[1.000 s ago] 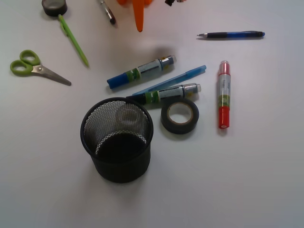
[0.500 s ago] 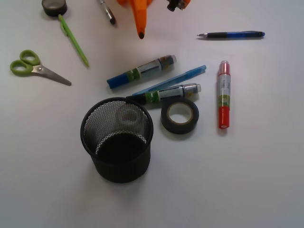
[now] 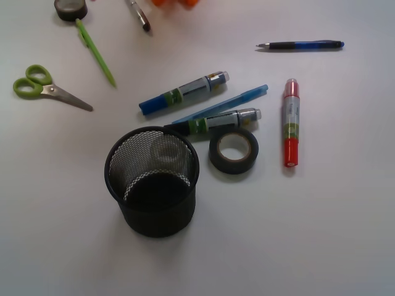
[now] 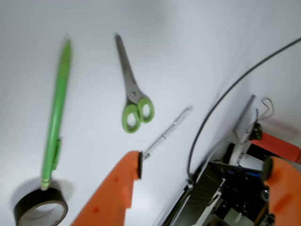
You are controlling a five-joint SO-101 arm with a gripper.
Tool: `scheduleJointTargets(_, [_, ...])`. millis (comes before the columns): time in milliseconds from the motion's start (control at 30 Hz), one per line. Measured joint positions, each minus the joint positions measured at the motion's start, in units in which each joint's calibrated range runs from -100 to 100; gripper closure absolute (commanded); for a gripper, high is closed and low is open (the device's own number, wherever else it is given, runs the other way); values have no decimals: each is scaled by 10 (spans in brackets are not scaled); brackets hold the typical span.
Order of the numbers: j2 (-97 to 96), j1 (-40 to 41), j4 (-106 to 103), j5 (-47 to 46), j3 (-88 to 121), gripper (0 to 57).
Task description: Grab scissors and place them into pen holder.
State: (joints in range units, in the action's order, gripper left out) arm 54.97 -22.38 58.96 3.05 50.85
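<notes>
The scissors [image 3: 46,86], with lime-green loop handles and grey blades, lie flat at the left of the table, blades pointing right. In the wrist view the scissors [image 4: 134,101] lie ahead of the jaws, handles toward me, untouched. The pen holder [image 3: 157,216], a black mesh cup, stands upright near the middle front and looks empty. Only orange slivers of my gripper [image 3: 174,2] show at the top edge of the front view. In the wrist view my gripper [image 4: 203,165] is wide open with nothing between its fingers [image 4: 117,188].
A slim green pen [image 3: 95,52] and a small black roll [image 3: 70,8] lie above the scissors. A silver pen [image 3: 139,13], blue markers [image 3: 182,94], a black tape roll [image 3: 233,150], a red marker [image 3: 291,122] and a blue pen [image 3: 300,44] lie to the right. A cable [image 4: 207,122] curves across the wrist view.
The orange finger that reached down into the top of the front view has drawn back up, almost out of frame. Nothing on the table has moved.
</notes>
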Motion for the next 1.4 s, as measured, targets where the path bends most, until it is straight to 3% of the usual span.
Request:
scheduleJointTargets(167, [-257, -45, 53, 2, -181, 421])
scheduleJointTargets(533, [-582, -139, 26, -86, -395, 423])
scheduleJointTargets(1400, [-772, -115, 4, -106, -504, 424])
